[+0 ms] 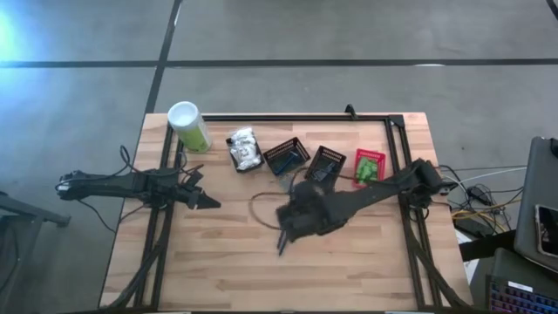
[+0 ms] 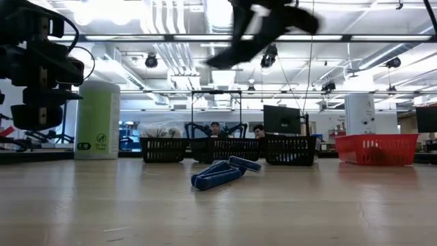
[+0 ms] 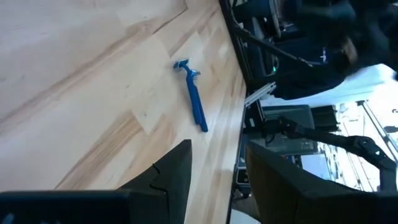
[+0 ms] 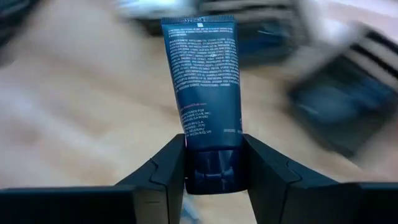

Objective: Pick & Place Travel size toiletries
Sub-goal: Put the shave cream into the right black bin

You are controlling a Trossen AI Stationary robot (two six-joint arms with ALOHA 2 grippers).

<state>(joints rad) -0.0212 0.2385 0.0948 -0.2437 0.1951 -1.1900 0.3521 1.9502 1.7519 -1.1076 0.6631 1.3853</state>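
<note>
Jaws of the right gripper (image 4: 211, 165) are pinching a dark tube (image 4: 205, 81) by its cap end above mid-table; it is held well clear of the wood. Left gripper (image 3: 214, 168) is waiting, jaws parted and empty.

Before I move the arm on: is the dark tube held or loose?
Held. The right gripper is shut on the dark tube, clamping its cap end above the table.

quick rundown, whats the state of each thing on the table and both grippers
dark blue tube: gripped at its cap end, lifted off the table
right gripper: shut on the tube
left gripper: open, empty
blue razor: lying flat on the wood
green canister: upright, lid on
red basket: holds green items
</note>
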